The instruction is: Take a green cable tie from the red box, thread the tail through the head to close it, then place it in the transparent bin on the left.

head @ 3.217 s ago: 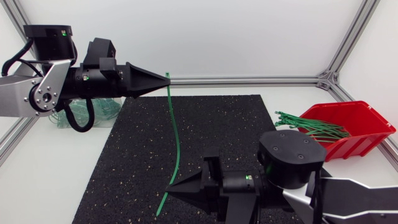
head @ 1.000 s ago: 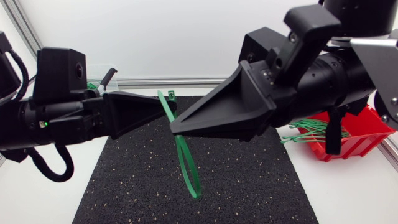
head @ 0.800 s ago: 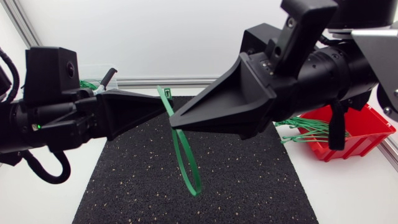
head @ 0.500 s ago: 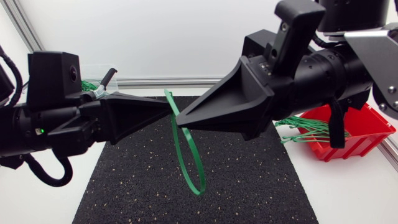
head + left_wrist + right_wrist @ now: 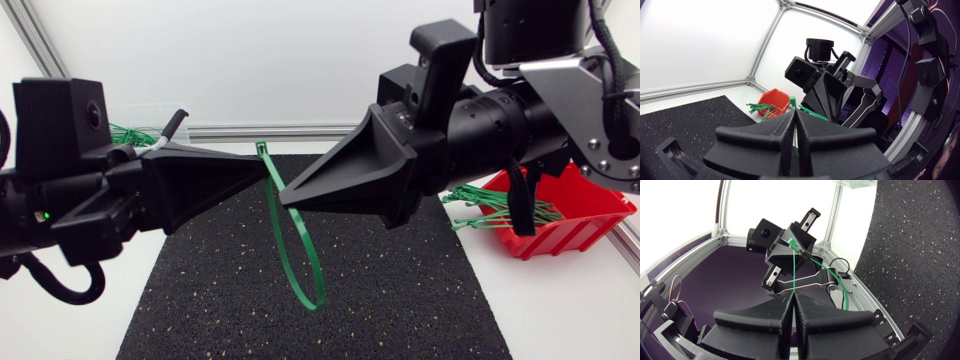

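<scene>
A green cable tie (image 5: 296, 250) hangs bent into a long loop above the black mat (image 5: 220, 290). Its head (image 5: 262, 150) sticks up at my left gripper's tip. My left gripper (image 5: 268, 176) is shut on the tie near that head. My right gripper (image 5: 284, 196) faces it and is shut on the tie's strap. In the left wrist view, the left gripper (image 5: 793, 118) pinches the tie (image 5: 792, 103). In the right wrist view, the right gripper (image 5: 791, 296) pinches the strap (image 5: 793, 265). Whether the tail passes through the head is hidden.
The red box (image 5: 580, 215) stands at the mat's right, with a bunch of green ties (image 5: 490, 208) sticking out of it. The transparent bin (image 5: 128, 132) with green ties inside sits at the back left, mostly behind my left arm.
The tie, stretched nearly straight between the grippers three seconds ago, is now bent into a loop. Over the last second my grippers moved only slightly.
</scene>
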Tool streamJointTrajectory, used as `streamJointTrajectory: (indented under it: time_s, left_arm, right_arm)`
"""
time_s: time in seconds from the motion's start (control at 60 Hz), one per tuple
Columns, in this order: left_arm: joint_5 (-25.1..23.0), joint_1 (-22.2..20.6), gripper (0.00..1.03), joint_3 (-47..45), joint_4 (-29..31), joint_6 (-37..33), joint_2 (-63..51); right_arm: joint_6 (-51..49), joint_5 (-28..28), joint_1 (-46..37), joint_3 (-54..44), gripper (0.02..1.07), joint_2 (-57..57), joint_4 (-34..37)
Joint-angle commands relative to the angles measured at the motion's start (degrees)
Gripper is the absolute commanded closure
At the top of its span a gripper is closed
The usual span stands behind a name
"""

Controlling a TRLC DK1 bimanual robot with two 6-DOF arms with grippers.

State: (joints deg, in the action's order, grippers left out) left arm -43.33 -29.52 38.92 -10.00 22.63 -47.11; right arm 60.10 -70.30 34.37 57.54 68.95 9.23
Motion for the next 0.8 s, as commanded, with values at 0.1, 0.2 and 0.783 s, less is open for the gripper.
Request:
streamJointTrajectory:
  time_s: [0.1, 0.2, 0.783]
  left_arm:
    - [0.9, -1.4, 1.0, -1.1, 0.5, -1.5, 0.6]
    - [1.1, -1.5, 1.0, -1.0, 0.5, -2.0, -0.3]
    - [11.3, -10.5, 1.0, -1.6, 4.5, -8.8, 4.0]
  right_arm:
    - [1.7, -0.3, -0.4, -0.7, 1.01, 0.0, 0.3]
    - [1.7, -0.4, -0.4, -0.8, 1.01, -0.2, 0.3]
    - [1.6, -0.5, -0.4, -1.2, 1.01, -0.6, 0.3]
